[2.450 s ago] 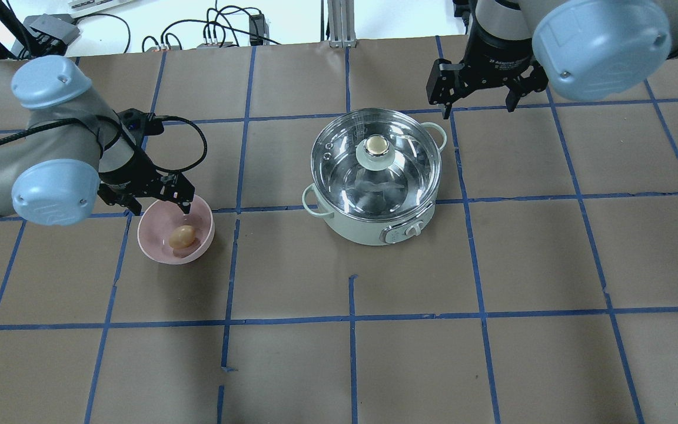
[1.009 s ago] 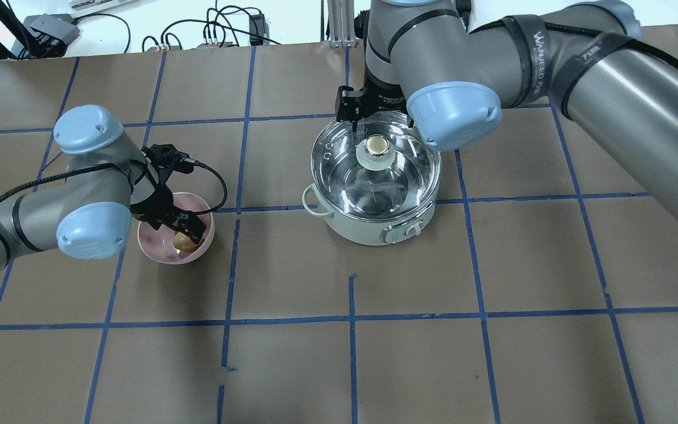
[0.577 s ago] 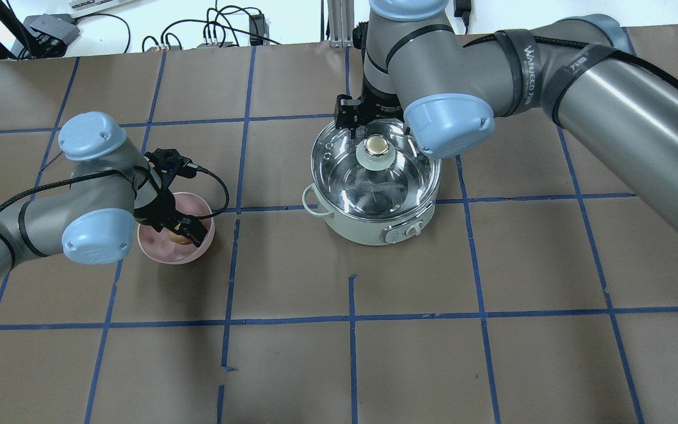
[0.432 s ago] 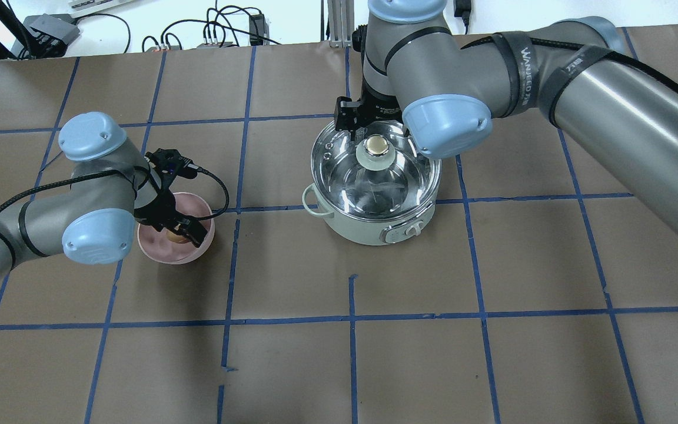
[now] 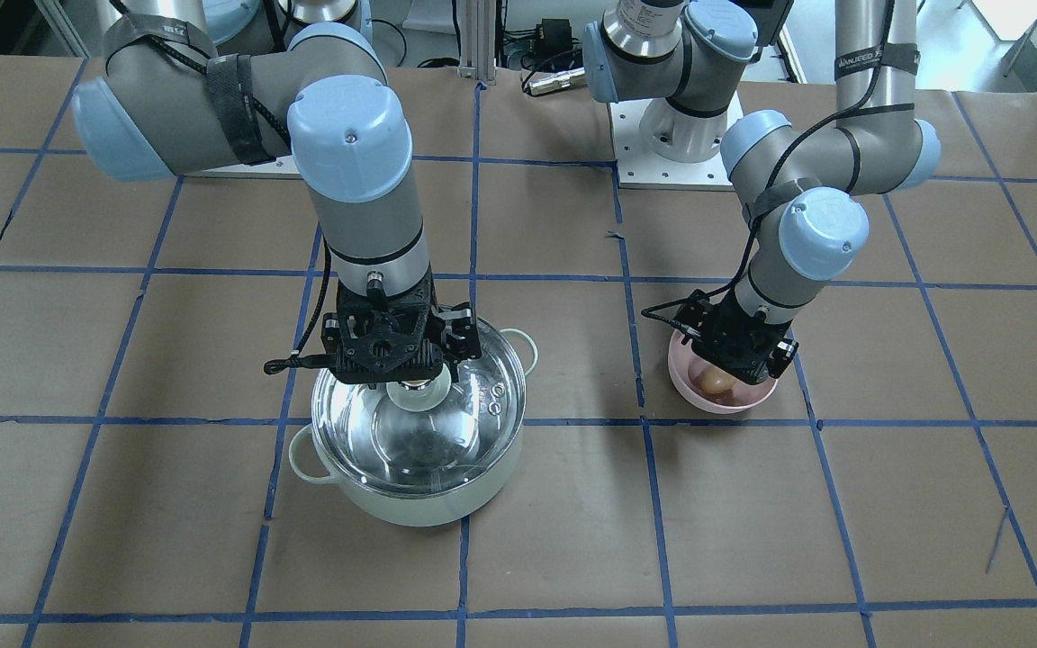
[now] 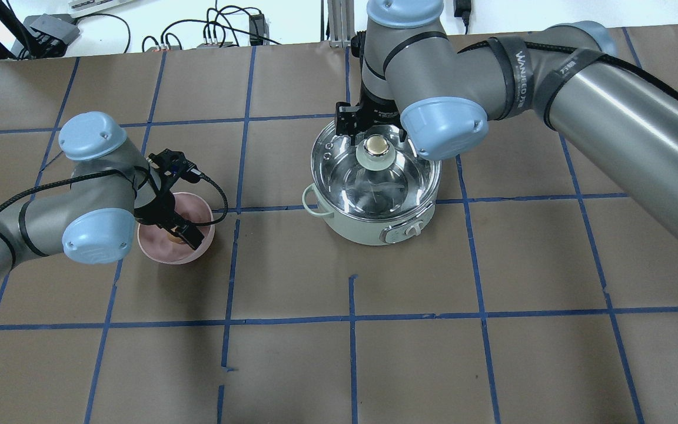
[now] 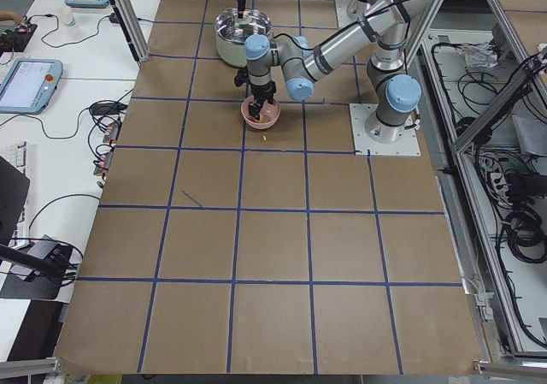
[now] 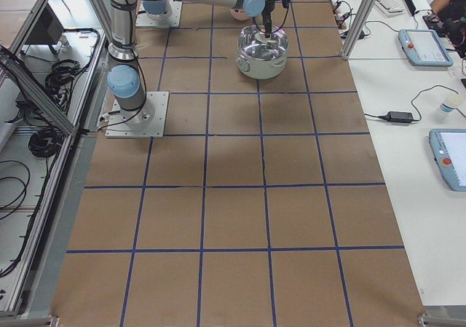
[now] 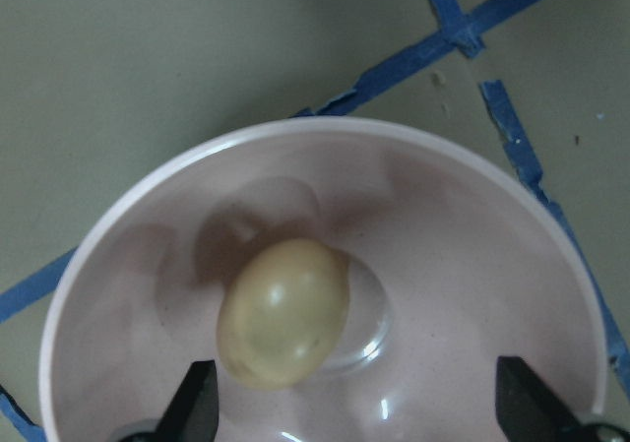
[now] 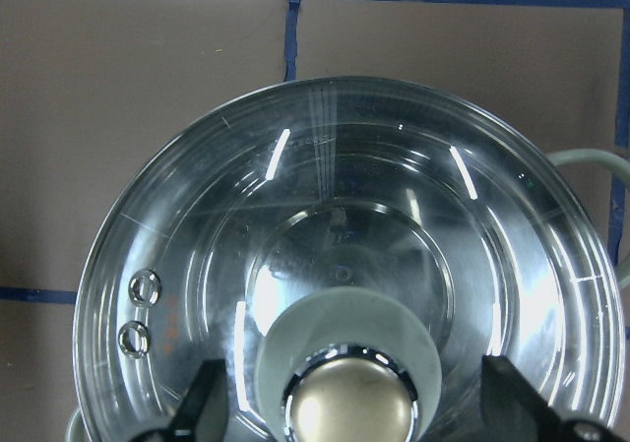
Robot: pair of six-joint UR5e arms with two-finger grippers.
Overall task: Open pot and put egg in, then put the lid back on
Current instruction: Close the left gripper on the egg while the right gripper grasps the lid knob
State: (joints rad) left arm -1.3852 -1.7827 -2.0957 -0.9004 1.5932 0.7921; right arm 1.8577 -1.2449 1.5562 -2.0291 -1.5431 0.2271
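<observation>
The mint-green pot [image 6: 368, 232] stands mid-table with the glass lid [image 6: 401, 176] on it. My right gripper [image 10: 359, 408] is open and hovers just above the lid's beige knob [image 10: 349, 412], with a fingertip on each side of it; it also shows in the front view [image 5: 410, 378]. The egg [image 9: 283, 312] lies in a pink bowl [image 9: 472, 166] to the pot's left. My left gripper [image 9: 361, 408] is open and low in the bowl [image 6: 162, 253]. The egg sits close to one fingertip [image 9: 197, 408], not gripped.
The table is brown paper with a blue tape grid. The right arm's wrist [image 6: 442, 126] hangs over the pot's far rim. The robot's base plate [image 5: 676, 162] and cables [image 6: 215, 29] lie at the edges.
My right arm swung in from the back right and now hangs over the lid knob. My left gripper has moved down into the pink bowl beside the egg.
</observation>
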